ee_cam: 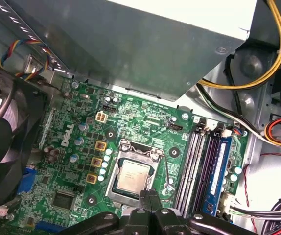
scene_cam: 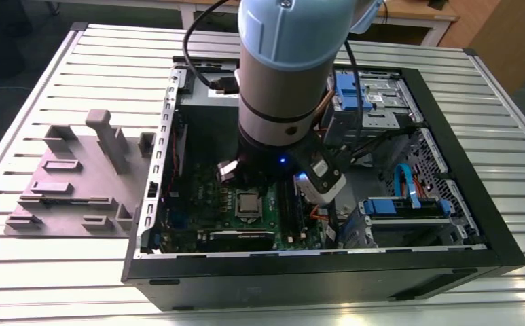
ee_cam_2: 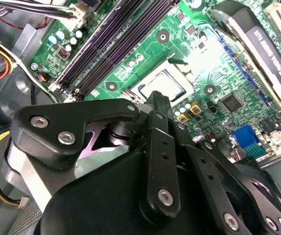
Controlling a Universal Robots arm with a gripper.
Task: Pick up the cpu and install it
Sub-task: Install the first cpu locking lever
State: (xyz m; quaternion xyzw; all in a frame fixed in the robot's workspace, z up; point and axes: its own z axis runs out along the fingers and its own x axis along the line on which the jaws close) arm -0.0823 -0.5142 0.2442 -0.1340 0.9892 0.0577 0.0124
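1. Black linkage arms of the gripper (ee_cam: pixel 149 199) lie nearest the lens in both wrist views; the fingertips (ee_cam: pixel 145 196) meet with no gap, drawn together on nothing, poised just above the socket's edge.
2. Just beyond them the cpu (ee_cam: pixel 132 177), a small flat square chip with a silvery-grey metal top and pale rim, already sits inside the square metal-framed socket (ee_cam: pixel 112 185); whether it is fully seated I cannot tell.
3. Around the socket spreads the green motherboard (ee_cam: pixel 145 117), with long dark memory slots (ee_cam: pixel 193 164) beside it; all lies within the black computer case (scene_cam: pixel 462 176).
4. Judgement: placing looks done, with the gripper empty; the next move calls for a straight lift clear of the socket frame.
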